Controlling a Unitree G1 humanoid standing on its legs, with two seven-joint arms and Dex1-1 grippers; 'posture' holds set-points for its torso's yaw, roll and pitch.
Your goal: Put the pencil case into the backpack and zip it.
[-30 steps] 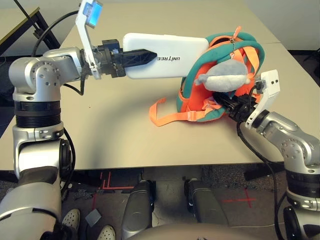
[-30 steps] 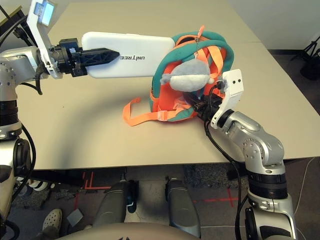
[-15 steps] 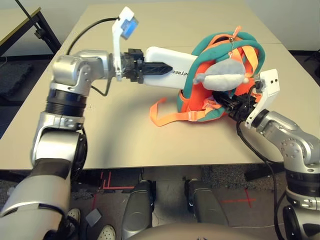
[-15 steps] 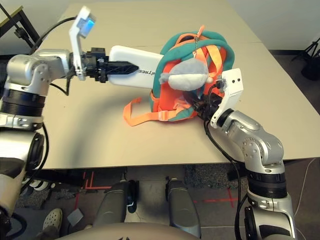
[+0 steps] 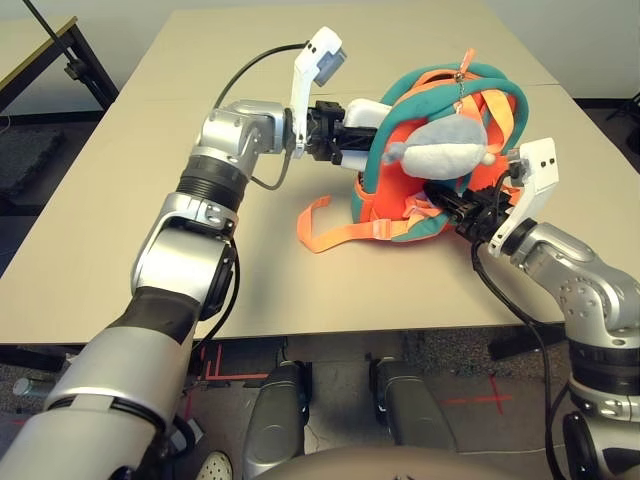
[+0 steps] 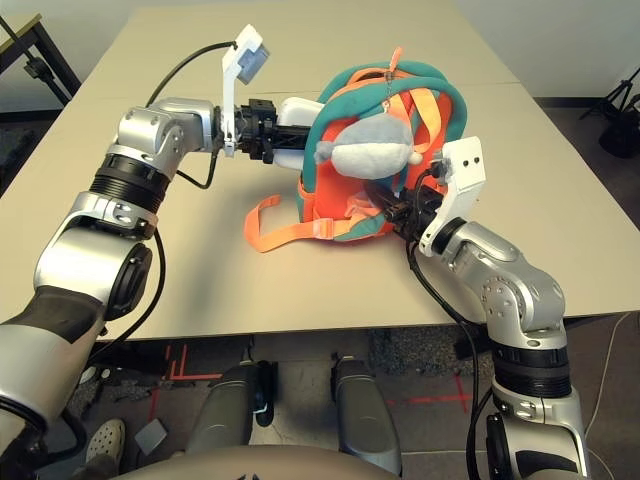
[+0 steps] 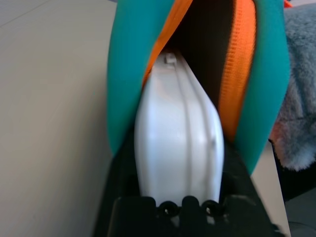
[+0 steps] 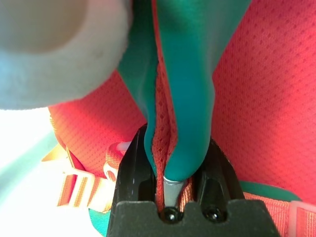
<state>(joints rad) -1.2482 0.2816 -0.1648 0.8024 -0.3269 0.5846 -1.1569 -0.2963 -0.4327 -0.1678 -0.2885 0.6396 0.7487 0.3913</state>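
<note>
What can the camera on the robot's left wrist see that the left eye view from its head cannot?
Only the left wrist view shows the dark opening of the backpack, with the far end of the pencil case passing between its teal edges.

Only the left eye view shows the whole scene: the table, the plush toy, the loose orange strap, and the right gripper clamped on the backpack's side.

Both show the left gripper holding the white case at the backpack's mouth.

Small fabric backpack (image 5: 420, 200): orange body with fine mesh weave, teal padded trim, orange webbing straps (image 5: 335, 232). Plush toy (image 5: 440, 152): grey-white. Flat smooth pencil case (image 7: 177, 148): white with dark lettering. Tabletop (image 5: 120, 200): uniform beige. Grippers' fingers (image 8: 129, 173): black.
</note>
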